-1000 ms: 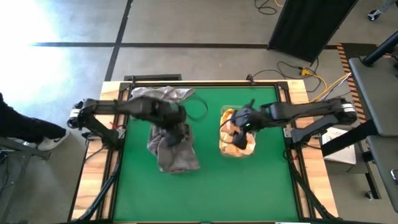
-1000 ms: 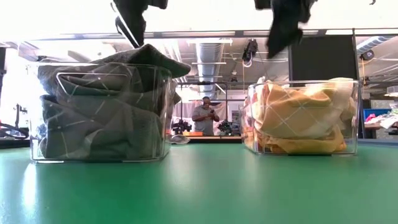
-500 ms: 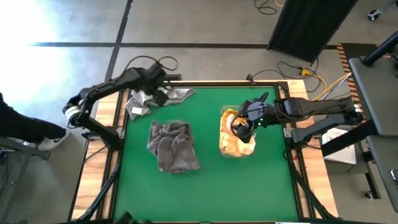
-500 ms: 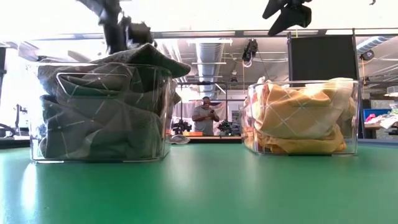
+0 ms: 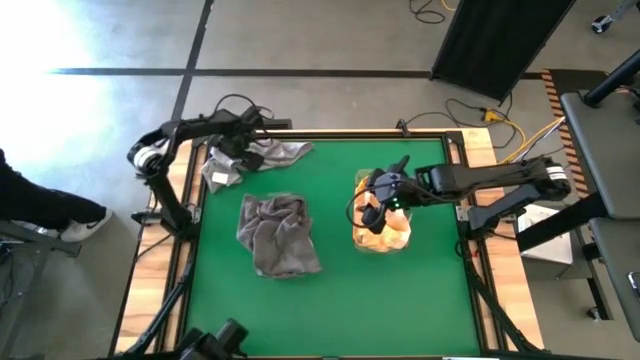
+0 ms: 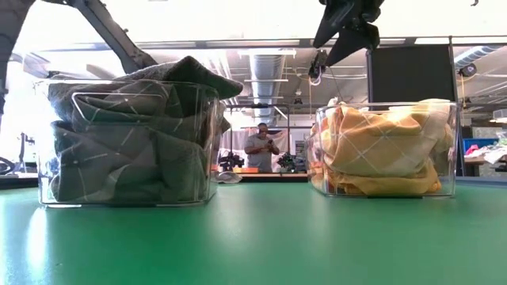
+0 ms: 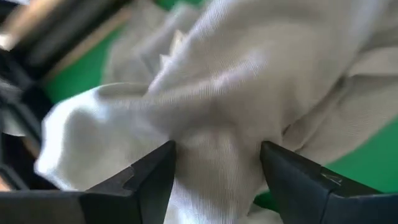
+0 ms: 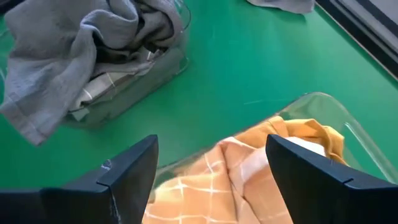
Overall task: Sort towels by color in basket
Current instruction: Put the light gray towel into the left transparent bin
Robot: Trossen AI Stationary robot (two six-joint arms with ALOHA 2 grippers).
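A loose grey towel (image 5: 272, 154) lies crumpled at the table's far left corner, partly over the wooden edge. My left gripper (image 5: 242, 150) is down on it, open, with cloth (image 7: 217, 124) filling the gap between its fingers. A clear basket (image 6: 127, 142) at mid-left holds grey towels (image 5: 278, 235) heaped above its rim. Another clear basket (image 6: 384, 150) at mid-right holds yellow towels (image 5: 385, 232). My right gripper (image 5: 380, 196) hovers open over the yellow towels (image 8: 249, 180), touching nothing. My left gripper stands astride a raised fold of the grey towel (image 7: 214, 155), one open finger (image 7: 149, 183) on each side, and the cloth reaches both fingers' inner faces. The fingers come from above, slanting toward the far left corner. The towel lies slack on the table.
The table's raised black frame (image 5: 205, 150) and a loop of cable (image 5: 232, 105) lie close behind the loose towel. Bare green mat (image 5: 340, 300) stretches across the near half of the table. A person (image 6: 259, 146) stands far off in the room.
My left gripper has gone from above the grey basket toward the table's far left corner and come down on the loose grey towel. My right gripper has stayed over the yellow basket, rising a little.
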